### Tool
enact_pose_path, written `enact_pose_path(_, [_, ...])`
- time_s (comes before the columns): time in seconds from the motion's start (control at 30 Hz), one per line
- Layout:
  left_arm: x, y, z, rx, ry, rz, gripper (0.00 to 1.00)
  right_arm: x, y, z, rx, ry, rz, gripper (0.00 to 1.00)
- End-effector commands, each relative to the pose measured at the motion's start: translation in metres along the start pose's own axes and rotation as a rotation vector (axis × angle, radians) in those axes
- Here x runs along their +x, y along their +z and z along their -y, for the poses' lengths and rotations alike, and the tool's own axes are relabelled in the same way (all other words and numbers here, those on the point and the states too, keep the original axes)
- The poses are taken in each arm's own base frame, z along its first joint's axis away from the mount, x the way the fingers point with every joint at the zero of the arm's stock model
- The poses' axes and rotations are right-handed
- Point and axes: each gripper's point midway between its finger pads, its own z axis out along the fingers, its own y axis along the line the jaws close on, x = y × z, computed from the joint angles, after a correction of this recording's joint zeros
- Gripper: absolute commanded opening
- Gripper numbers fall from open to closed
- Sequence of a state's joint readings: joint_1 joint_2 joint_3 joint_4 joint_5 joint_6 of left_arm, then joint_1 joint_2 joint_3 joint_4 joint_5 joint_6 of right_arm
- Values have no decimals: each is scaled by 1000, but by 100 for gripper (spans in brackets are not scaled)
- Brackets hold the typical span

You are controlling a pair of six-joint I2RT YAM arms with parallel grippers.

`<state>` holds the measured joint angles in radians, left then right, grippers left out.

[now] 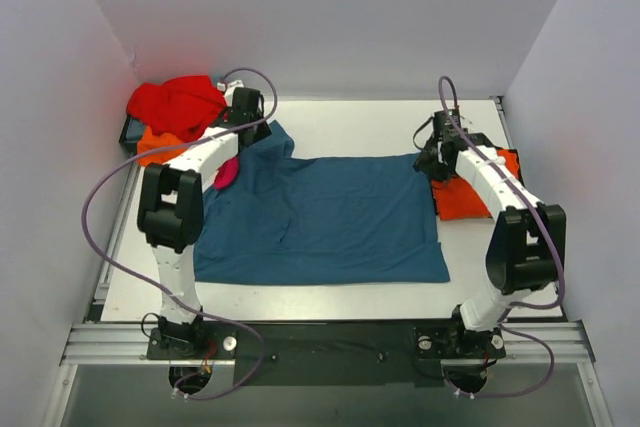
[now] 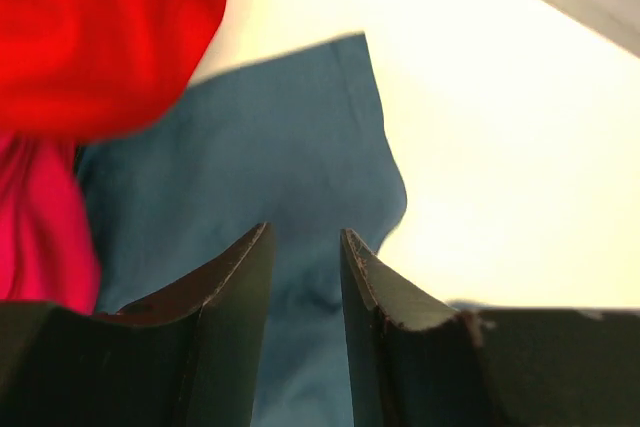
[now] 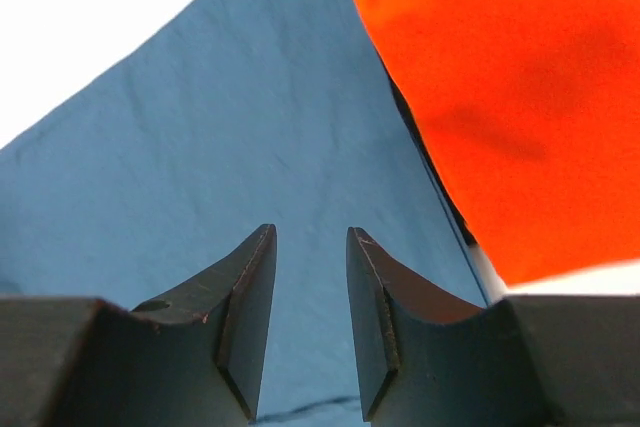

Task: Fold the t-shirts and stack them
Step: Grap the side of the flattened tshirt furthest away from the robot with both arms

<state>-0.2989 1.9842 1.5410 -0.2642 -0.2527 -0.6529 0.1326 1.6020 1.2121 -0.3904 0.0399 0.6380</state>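
A teal blue t-shirt lies spread flat across the middle of the table. My left gripper hovers over its far left sleeve. In the left wrist view its jaws stand a little apart with teal sleeve showing between them. My right gripper is over the shirt's far right corner. In the right wrist view it is open and empty above the teal fabric. A folded orange shirt lies right of it and also shows in the right wrist view.
A red shirt is heaped at the far left over another orange one and a dark bin. A magenta pink shirt pokes out by the left arm. White walls enclose the table.
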Motion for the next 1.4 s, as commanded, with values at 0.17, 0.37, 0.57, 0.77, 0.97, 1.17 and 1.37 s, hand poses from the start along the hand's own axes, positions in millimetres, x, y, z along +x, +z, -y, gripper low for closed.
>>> enact_pose_path(0.17, [-42,90,37,65,71,43,47,-19,14,-39,-42,-74,9,30])
enact_pose_path(0.37, [-30,142,38,37,96,-3,51,-20,16,-46,-72,-78,15,31])
enact_pose_path(0.57, [-24,151,25,19,65,-29,52,-22,15,-47,-78,-78,17,31])
enact_pose_path(0.77, [-6,157,30,67,65,-76,31,-24,18,-47,-74,-74,16,31])
enact_pose_path(0.97, [-3,161,37,112,60,-89,1,-28,21,-44,-61,-72,15,31])
enact_pose_path(1.17, [-48,145,42,160,56,25,0,-34,31,-52,-62,-92,7,31])
enact_pose_path(1.37, [-108,110,51,183,77,165,0,-40,63,-54,-47,-40,-53,34])
